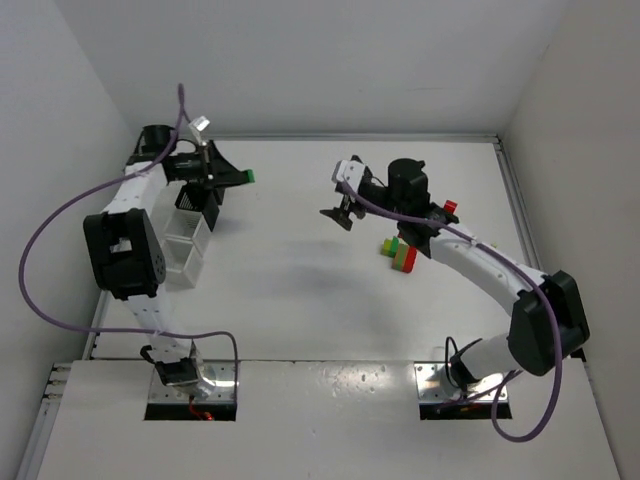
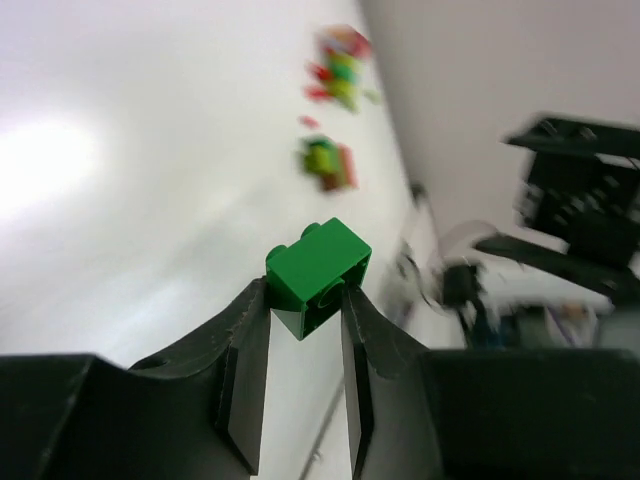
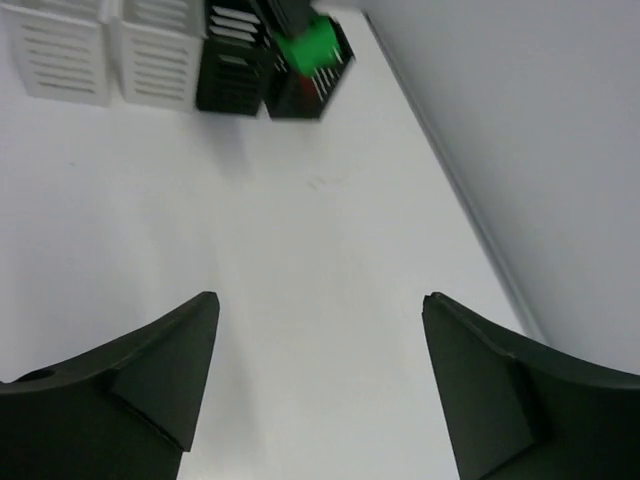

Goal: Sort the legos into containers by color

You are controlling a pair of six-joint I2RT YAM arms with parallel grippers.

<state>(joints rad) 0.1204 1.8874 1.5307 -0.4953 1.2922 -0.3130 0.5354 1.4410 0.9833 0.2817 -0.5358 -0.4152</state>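
The left claw (image 2: 304,292) pinches a green brick (image 2: 320,262) by its lower corner. The brick sits tilted, studs turned up and away from the fingers; its long axis cannot be told. It is held off the table (image 1: 300,290), poking toward mid-table, at the far black end of the row of bins (image 1: 186,236) along the left edge. The right claw (image 3: 318,305) hangs wide and empty over bare table, with loose legos (image 1: 401,254) heaped near the right arm.
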